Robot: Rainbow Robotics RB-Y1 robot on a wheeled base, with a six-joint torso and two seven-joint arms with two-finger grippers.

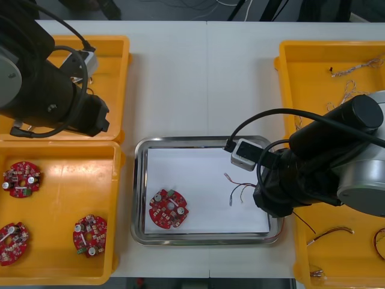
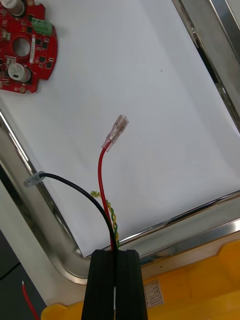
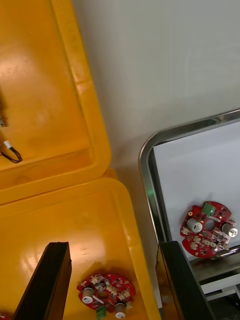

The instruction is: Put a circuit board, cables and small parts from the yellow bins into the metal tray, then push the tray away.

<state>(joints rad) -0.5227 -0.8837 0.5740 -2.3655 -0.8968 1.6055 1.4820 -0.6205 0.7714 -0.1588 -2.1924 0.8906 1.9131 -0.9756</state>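
My right gripper point(image 2: 116, 256) is shut on a red and yellow cable point(image 2: 103, 170) that also has a black strand. It holds the cable just above the metal tray's point(image 2: 200, 226) near right rim, and the cable's loose ends point(image 1: 236, 184) reach over the white inside. One round red circuit board point(image 1: 168, 209) lies in the tray point(image 1: 139, 198) at its front left. My left gripper point(image 3: 112, 245) hangs open with nothing in it over the seam between the two left yellow bins. A circuit board point(image 3: 106, 295) in the bin lies well below its fingers point(image 3: 50, 280).
The front left bin point(image 1: 60, 268) holds three circuit boards point(image 1: 21, 179). The back left bin point(image 1: 111, 60) has a small black cable point(image 3: 10, 152). The back right bin point(image 1: 307, 78) and front right bin point(image 1: 337, 265) hold loose cables point(image 1: 328, 235).
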